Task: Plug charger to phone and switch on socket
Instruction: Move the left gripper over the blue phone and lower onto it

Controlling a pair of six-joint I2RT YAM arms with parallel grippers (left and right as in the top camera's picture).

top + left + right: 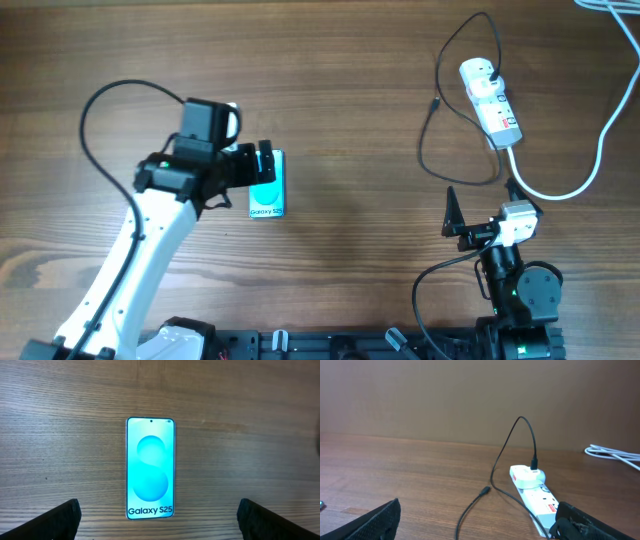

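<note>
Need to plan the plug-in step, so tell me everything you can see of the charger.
The charger is a long, thin black cable, rubbery-looking, running from a white plug seated in one end of the socket. It arches up from the plug, drops to the wooden table, passes alongside the socket and curls back in a loose loop. Its small black connector tip lies free on the table beside the socket, far from the phone.

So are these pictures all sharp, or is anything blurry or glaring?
Overhead: evenly lit, sharp except for the blurred left arm, only soft shadows on the table. Left wrist: the phone glows bright but its text reads clearly; the dark fingers at the bottom corners are blurred. Right wrist: fingers blurred too, socket in fair focus.
</note>
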